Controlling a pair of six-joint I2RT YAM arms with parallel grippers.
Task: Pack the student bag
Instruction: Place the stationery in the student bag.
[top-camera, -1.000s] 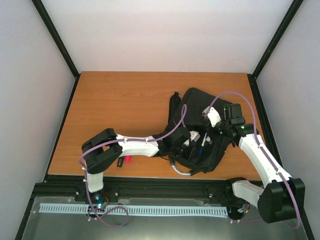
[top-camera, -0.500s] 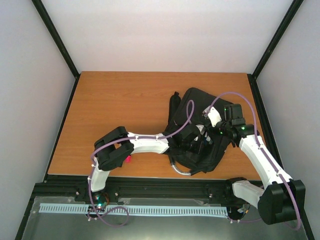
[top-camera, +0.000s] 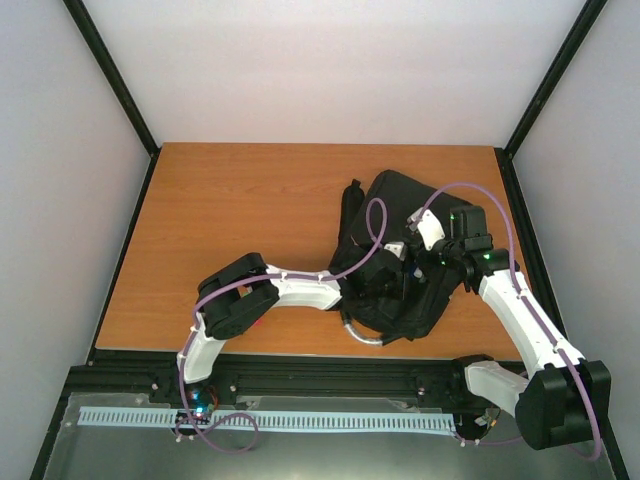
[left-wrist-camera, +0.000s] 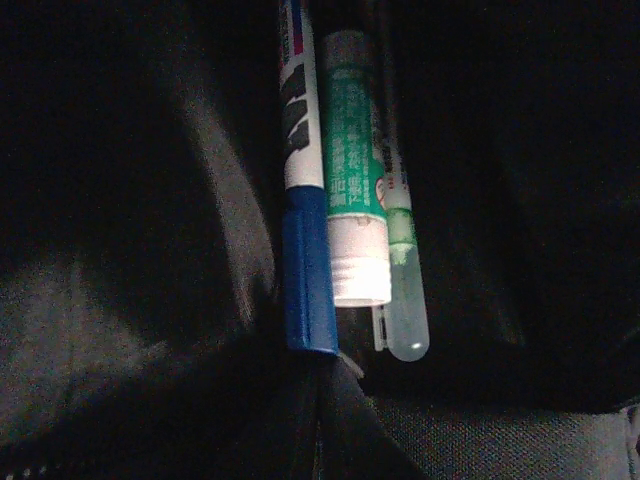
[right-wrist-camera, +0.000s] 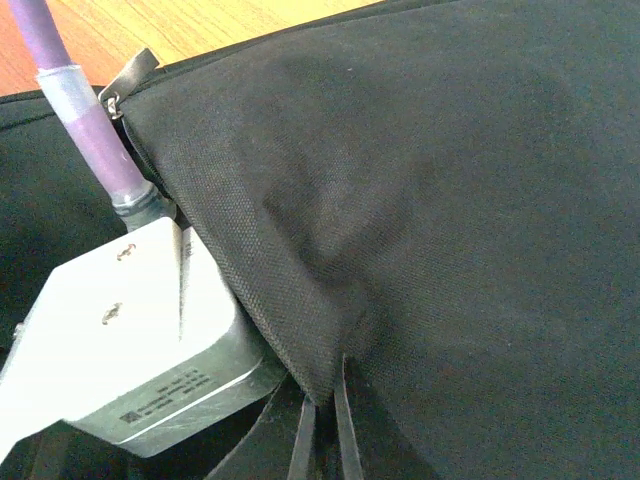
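The left gripper (top-camera: 390, 275) is seen pushed into the mouth of the student bag (top-camera: 400, 200), which lies on the right half of the table (top-camera: 240, 210), its long axis running from the near edge away and slightly right. From the left wrist view, whether this claw is spread or pressed together cannot be told; only dark shapes are seen at the bottom of that view.

Straight ahead of it, inside the dark bag, three things are seen side by side, their long axes pointing away from the claw: a blue marker (left-wrist-camera: 305, 290), a green-labelled tube (left-wrist-camera: 355, 200) and a translucent green pen (left-wrist-camera: 405, 300), each touching its neighbour. Whether any is gripped cannot be told.

Just beyond, on the bag's right, the right gripper (right-wrist-camera: 322, 430) is pinched on a fold of the bag's black fabric, and the opening is judged to be held up by it. The left arm is clearly the nearer to the contents.

Farther off, bare orange wood is seen, then pale walls (top-camera: 330, 70).
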